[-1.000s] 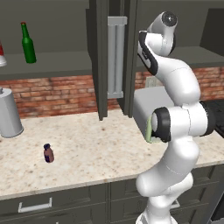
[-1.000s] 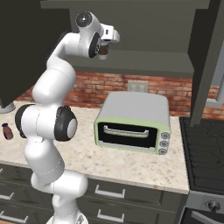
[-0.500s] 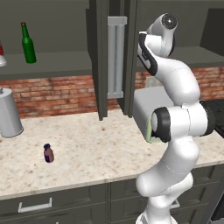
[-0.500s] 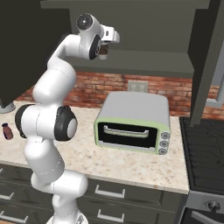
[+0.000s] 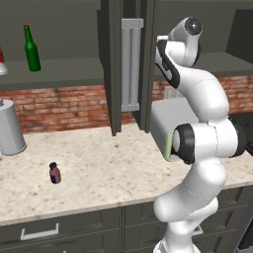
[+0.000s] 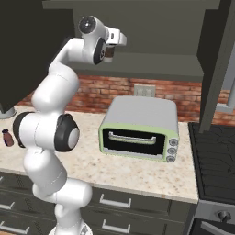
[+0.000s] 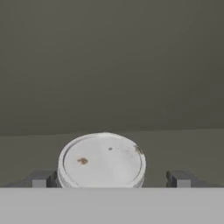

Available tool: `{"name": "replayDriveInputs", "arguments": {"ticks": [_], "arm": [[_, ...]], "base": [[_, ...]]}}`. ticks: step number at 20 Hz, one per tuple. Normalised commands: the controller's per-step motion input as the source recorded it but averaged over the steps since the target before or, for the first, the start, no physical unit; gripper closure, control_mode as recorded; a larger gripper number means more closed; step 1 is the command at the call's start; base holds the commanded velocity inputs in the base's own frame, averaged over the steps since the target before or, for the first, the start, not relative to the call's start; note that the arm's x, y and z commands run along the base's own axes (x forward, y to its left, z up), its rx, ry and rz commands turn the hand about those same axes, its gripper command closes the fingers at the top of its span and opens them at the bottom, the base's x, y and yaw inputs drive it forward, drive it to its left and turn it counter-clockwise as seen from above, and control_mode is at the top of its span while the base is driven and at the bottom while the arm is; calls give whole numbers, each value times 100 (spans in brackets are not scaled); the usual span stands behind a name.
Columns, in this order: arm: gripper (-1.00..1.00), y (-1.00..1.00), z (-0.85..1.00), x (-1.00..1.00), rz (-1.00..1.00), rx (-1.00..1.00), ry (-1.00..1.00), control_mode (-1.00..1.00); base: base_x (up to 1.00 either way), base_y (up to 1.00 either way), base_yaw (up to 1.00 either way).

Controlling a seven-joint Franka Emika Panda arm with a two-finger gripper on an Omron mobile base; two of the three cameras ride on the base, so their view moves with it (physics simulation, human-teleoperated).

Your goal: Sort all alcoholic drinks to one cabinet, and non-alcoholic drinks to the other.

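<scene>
The gripper (image 7: 109, 178) stands wide open over the white-lidded coffee cup (image 7: 102, 160) on the right cabinet's shelf (image 6: 151, 62). The right fingertip (image 7: 178, 178) is clear of the cup. The purple bottle (image 5: 55, 173) stands on the counter (image 5: 99, 173), far left.

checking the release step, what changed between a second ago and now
Little moved. The claw opened slightly wider around the coffee cup, its fingers now standing apart from the lid; in the right base view the cup sits by the hand at the cabinet shelf. The arm barely shifted. The green bottle, purple bottle, grey canister and toaster oven stayed put.
</scene>
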Motion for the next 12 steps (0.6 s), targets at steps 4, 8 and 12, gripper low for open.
{"name": "replayDriveInputs", "arguments": {"ticks": [4,8,12], "arm": [[-100,-5,2,-41,-2,0,-3,-100],[-100,0,0,-20,0,0,-2,-100],[-100,0,0,-12,0,0,0,-100]], "base": [[0,0,0],[0,0,0],[0,0,0]]}}
